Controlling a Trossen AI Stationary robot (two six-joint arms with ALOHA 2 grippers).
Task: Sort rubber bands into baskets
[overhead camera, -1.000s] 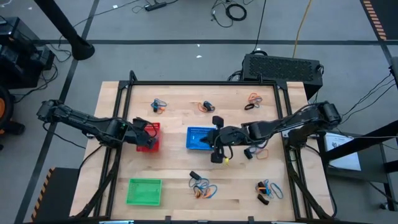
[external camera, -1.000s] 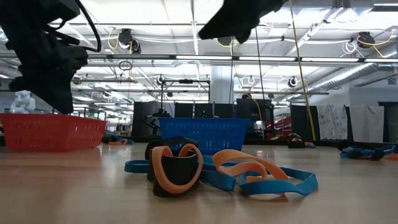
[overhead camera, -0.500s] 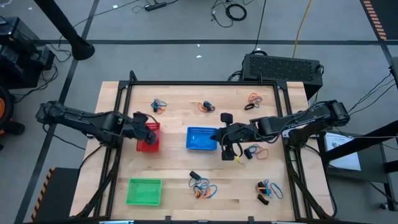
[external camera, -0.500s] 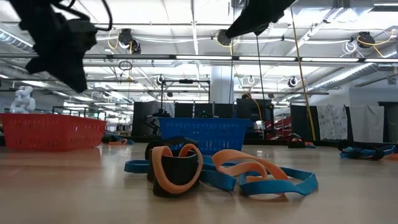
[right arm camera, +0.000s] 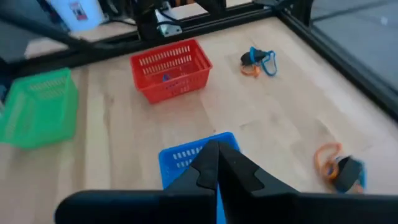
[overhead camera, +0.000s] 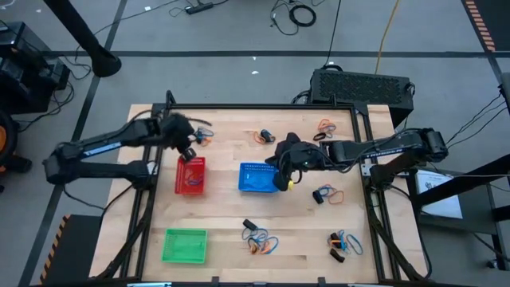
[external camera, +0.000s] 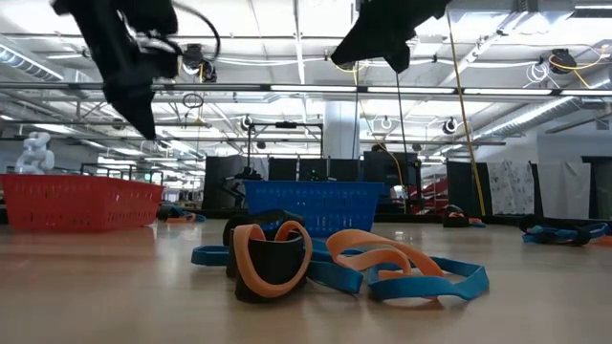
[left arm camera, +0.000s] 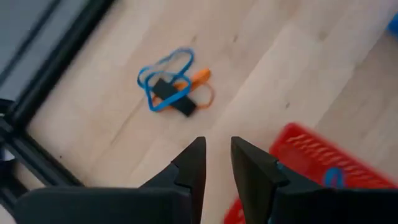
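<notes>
- Thin elastic rubber bands in blue, orange and black lie in small tangled clusters on the pale wooden table (overhead camera: 223, 215): one cluster (overhead camera: 202, 135) upper left of the tabletop, one (overhead camera: 264, 136) upper centre, one (overhead camera: 323, 127) upper right, one (overhead camera: 325, 194) right of centre, one (overhead camera: 260, 241) lower centre, one (overhead camera: 343, 244) lower right.
- Red rectangular plastic mesh basket (overhead camera: 190, 174) sits left of centre; something blue shows inside it in the left wrist view.
- Blue mesh basket (overhead camera: 256, 178) sits at centre; green mesh basket (overhead camera: 185, 245) at lower left.
- Left gripper (overhead camera: 188, 151) hangs above the table just beyond the red basket's upper edge, near the upper-left cluster; its fingers (left arm camera: 189, 168) stand a narrow gap apart, nothing between them.
- Right gripper (overhead camera: 280, 179) hangs over the blue basket's right edge, fingers (right arm camera: 211, 163) pressed together; whether they pinch a band, cannot tell.
- Low view: lower-centre cluster fills the foreground, red and blue baskets behind it.
</notes>
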